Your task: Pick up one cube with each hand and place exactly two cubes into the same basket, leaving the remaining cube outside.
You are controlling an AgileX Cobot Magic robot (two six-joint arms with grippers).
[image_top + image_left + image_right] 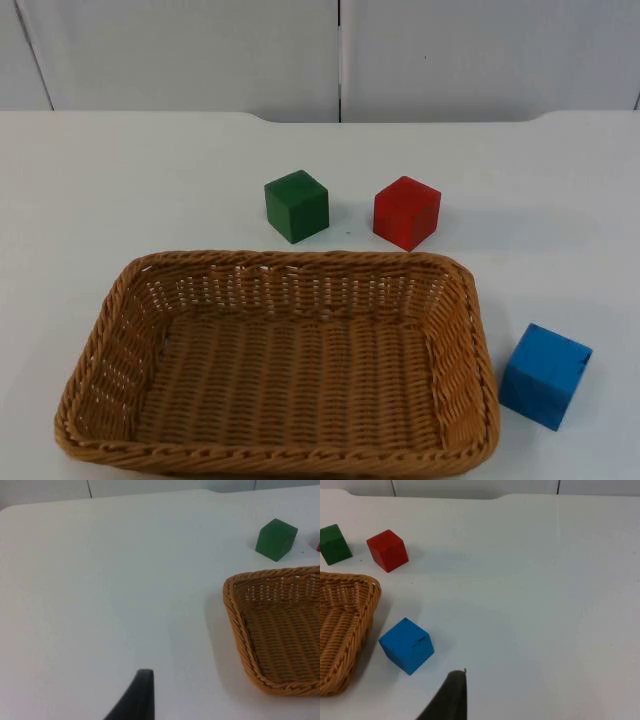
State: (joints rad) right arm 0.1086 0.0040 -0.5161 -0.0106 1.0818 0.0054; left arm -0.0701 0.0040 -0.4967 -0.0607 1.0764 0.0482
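Top view: wicker basket (470, 330) near front edge w/ nothing in it; green cube (297, 205) + red cube (406, 212) just behind, blue cube (545, 375) beside its right. Left gripper (135, 697) & right gripper (451, 696) well apart from cubes, jaw state can't tell.

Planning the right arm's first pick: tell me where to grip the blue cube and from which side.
Come straight down on the blue cube and close on two opposite flat side faces. It sits turned on the table, so turn the wrist to match. Nothing touches it; the basket stands apart on one side.
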